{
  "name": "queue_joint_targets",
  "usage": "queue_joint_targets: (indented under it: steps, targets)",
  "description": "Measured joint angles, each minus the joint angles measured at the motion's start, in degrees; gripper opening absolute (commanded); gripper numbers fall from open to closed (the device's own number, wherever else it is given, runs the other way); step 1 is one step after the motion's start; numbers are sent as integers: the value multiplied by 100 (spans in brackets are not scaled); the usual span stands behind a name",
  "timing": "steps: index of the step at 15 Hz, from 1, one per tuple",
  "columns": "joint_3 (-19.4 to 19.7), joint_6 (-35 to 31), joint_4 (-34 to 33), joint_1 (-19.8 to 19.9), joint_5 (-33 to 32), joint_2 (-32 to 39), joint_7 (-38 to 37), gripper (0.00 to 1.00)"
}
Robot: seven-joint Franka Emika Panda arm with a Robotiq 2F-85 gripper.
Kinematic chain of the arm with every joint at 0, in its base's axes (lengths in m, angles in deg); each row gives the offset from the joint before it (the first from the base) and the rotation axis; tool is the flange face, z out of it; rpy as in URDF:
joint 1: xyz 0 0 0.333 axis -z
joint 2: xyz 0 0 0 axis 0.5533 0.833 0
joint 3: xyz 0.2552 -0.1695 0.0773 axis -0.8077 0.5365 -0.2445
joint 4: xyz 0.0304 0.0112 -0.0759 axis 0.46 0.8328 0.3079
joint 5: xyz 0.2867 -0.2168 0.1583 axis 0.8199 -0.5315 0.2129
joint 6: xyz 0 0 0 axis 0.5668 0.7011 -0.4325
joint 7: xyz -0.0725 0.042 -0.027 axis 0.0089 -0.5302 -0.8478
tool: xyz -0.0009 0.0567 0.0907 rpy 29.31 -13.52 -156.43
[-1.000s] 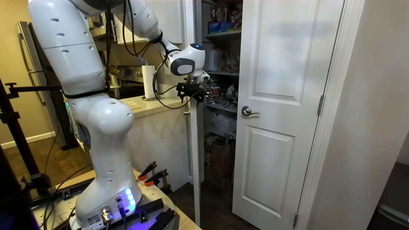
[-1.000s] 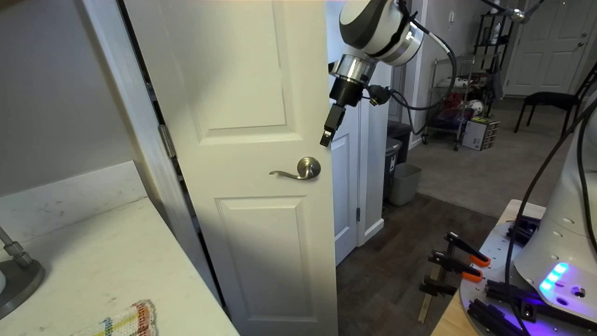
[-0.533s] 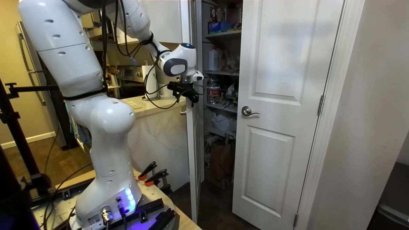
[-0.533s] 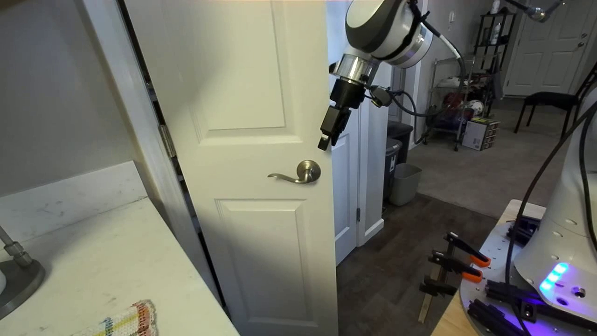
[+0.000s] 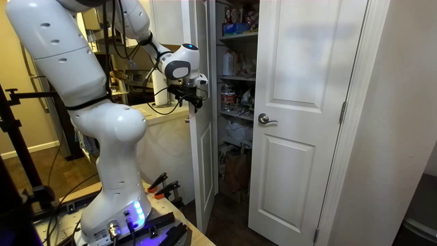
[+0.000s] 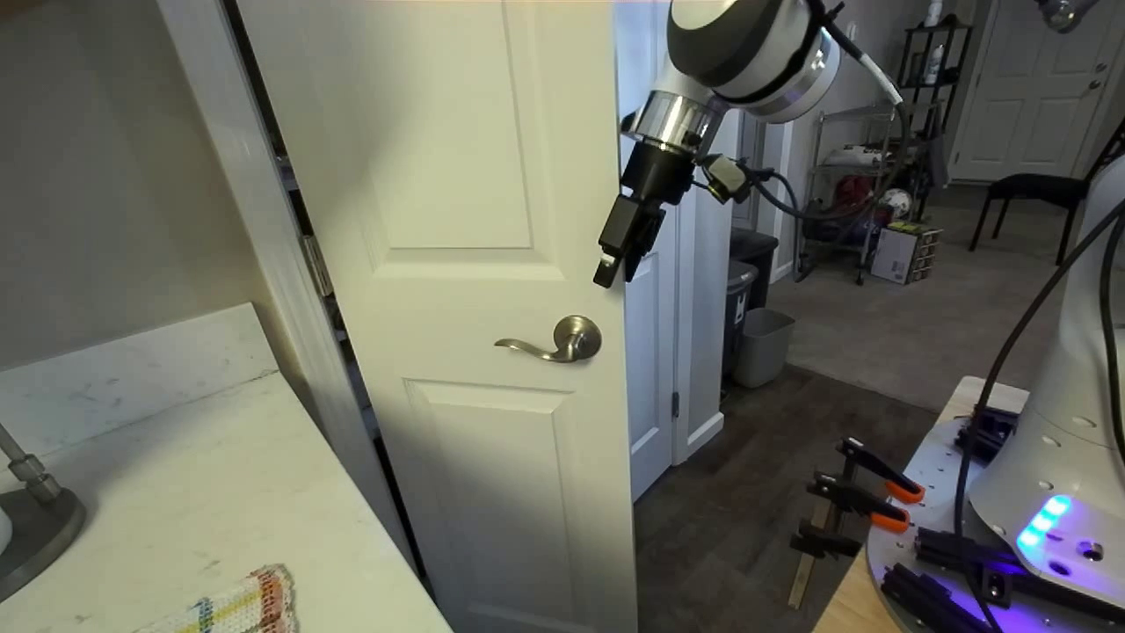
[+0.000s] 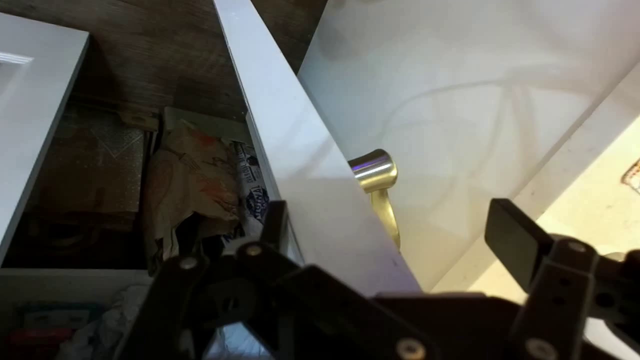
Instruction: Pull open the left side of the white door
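- The white door's left leaf (image 6: pixel 457 308) is cut off top and bottom in an exterior view; in the wrist view the gripper (image 7: pixel 392 228) hides some of its edge, and I can't quite tell whether a finger touches.
- That edge runs between the widely spread fingers (image 7: pixel 515 245), the lever handle (image 6: pixel 576 339) just below their tips.
- White and panelled, it stands ajar.
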Motion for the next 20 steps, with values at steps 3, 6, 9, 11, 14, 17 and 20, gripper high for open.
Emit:
queue_joint_targets:
  steps: [3,6,9,11,14,17,20]
  targets:
    - [10,5,68,-193,81,-126,-144,100]
    - [30,10,105,-312,209,-199,-153,100]
    - [69,10,122,-335,226,-243,-199,100]
    - [111,14,185,-311,190,-341,-365,100]
    - [164,53,534,-118,-97,-683,-785,100]
    - [289,144,964,208,-663,-1114,-1199,100]
    - [505,162,1086,639,-1448,-1333,-1366,100]
